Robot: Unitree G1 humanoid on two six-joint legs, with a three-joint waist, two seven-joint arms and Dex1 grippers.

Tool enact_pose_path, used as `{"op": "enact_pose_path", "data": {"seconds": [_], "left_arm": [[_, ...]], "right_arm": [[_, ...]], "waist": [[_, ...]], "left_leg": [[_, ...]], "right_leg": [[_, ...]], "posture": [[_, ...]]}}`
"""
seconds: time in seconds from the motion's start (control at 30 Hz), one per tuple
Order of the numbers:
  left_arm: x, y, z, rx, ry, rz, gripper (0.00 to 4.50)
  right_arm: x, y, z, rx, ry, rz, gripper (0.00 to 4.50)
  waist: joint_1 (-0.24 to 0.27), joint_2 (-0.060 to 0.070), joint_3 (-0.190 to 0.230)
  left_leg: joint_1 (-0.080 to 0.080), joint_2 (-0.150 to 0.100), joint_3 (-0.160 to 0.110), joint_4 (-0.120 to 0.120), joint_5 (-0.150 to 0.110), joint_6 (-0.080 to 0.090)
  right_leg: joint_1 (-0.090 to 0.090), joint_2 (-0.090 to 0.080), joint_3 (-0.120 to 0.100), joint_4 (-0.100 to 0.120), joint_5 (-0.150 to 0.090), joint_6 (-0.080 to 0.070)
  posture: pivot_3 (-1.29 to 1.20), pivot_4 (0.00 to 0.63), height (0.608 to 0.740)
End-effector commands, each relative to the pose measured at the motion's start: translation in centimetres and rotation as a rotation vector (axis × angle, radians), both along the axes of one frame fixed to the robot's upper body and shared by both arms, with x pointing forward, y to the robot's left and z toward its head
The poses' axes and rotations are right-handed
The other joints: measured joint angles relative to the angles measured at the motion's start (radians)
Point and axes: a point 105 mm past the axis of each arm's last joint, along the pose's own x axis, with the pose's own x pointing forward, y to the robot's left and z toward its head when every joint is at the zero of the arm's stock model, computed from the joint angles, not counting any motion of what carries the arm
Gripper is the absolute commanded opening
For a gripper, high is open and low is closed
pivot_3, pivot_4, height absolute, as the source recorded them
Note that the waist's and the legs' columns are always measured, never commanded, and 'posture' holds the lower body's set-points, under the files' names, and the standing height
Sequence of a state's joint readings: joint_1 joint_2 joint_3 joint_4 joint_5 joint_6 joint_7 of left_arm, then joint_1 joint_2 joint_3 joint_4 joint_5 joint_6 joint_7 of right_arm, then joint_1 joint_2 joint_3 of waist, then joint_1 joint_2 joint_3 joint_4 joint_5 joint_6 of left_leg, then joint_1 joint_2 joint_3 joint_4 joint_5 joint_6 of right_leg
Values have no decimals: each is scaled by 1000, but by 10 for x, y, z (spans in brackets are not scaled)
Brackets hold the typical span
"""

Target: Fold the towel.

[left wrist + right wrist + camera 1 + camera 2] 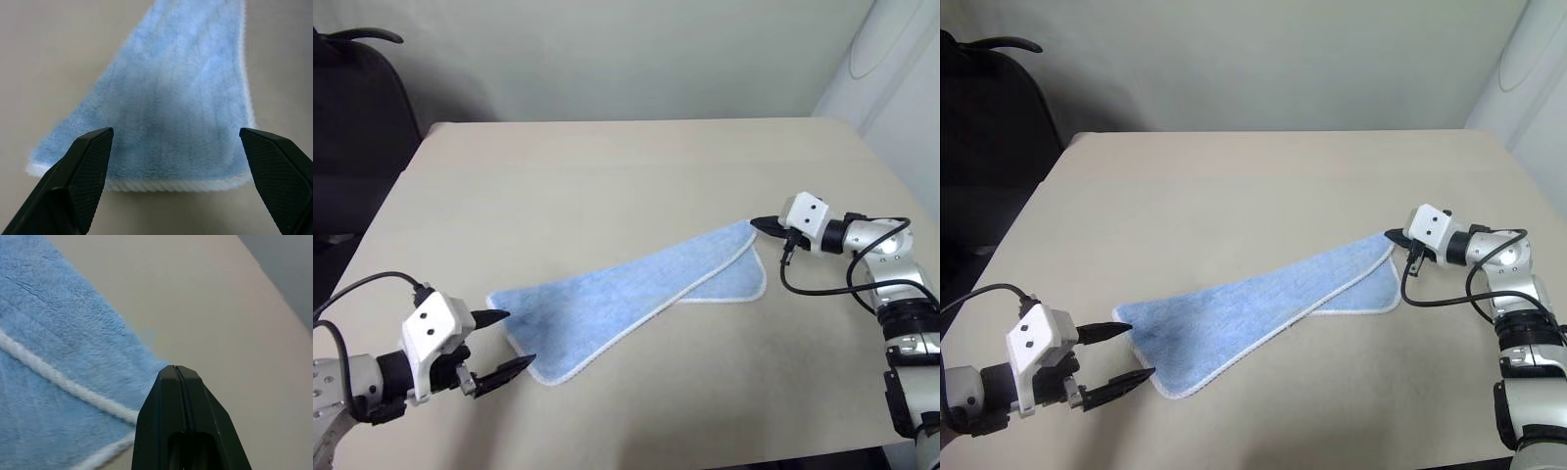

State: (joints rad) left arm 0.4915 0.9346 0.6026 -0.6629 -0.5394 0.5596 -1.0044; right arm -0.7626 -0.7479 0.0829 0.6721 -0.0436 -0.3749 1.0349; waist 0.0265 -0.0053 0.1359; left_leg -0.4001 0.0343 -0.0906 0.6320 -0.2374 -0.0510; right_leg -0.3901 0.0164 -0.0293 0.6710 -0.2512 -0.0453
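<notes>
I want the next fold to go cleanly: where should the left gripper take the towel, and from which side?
The near short end of the towel, coming in from its left: the left gripper is open with that white-stitched edge lying flat between its fingers.

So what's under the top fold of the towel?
Under the towel's upper fold lies another layer of the same cloth, its white-edged corner peeking out near the right hand. The rest of that layer and the table beneath are covered.
</notes>
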Motion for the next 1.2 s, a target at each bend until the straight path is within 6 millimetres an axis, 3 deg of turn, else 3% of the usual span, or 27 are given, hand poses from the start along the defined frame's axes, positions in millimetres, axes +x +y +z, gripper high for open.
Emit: {"op": "enact_pose_path", "data": {"seconds": [0.03,0.1,0.3,0.4,0.47,0.63,0.97,1.1,1.2], "left_arm": [[-4,-4,4,61,-17,-63,4500],[-3,-5,3,65,-16,-71,4500],[-3,-10,-6,51,-3,-78,4500],[-8,-15,-10,41,11,-91,4500],[-9,-19,-11,29,12,-102,4500],[-6,-21,-14,17,10,-98,4500],[0,-22,-15,19,-7,-102,4500],[0,-21,-14,25,-17,-96,4500],[1,-19,-14,33,-23,-87,4500]], "right_arm": [[-1,-4,1,-145,-39,63,379],[1,-7,0,-195,-38,77,869],[11,-12,2,-309,-84,79,2974],[13,-16,-6,-445,-135,92,3962],[16,-16,-6,-489,-174,94,4485],[25,-15,-10,-608,-265,82,4485],[41,7,-9,-676,-383,104,4485],[40,13,-12,-683,-389,130,3569],[40,12,-12,-672,-385,129,2454]], "waist": [[1,0,0],[1,0,0],[-1,1,0],[-2,1,0],[0,1,0],[-1,2,0],[-2,2,0],[-2,2,0],[-3,2,0]], "left_leg": [[0,0,0,0,0,0],[0,0,0,0,0,0],[0,0,0,1,-1,0],[0,0,0,1,-1,-1],[0,1,0,1,-2,0],[1,1,0,2,-2,0],[0,1,0,2,-3,0],[-1,1,0,2,-3,0],[-1,1,0,2,-3,0]], "right_leg": [[0,0,0,0,0,0],[0,0,0,1,0,0],[-1,0,0,2,-1,-1],[-1,0,0,3,-1,-2],[0,0,0,3,-1,-2],[-1,0,0,5,-1,-2],[-2,0,0,6,-2,-3],[-3,0,0,6,-2,-3],[-3,0,0,6,-2,-3]], "posture": [[0,150,740],[0,150,740],[0,150,740],[0,150,740],[0,150,740],[0,150,740],[0,150,740],[0,150,740],[0,150,740]]}}
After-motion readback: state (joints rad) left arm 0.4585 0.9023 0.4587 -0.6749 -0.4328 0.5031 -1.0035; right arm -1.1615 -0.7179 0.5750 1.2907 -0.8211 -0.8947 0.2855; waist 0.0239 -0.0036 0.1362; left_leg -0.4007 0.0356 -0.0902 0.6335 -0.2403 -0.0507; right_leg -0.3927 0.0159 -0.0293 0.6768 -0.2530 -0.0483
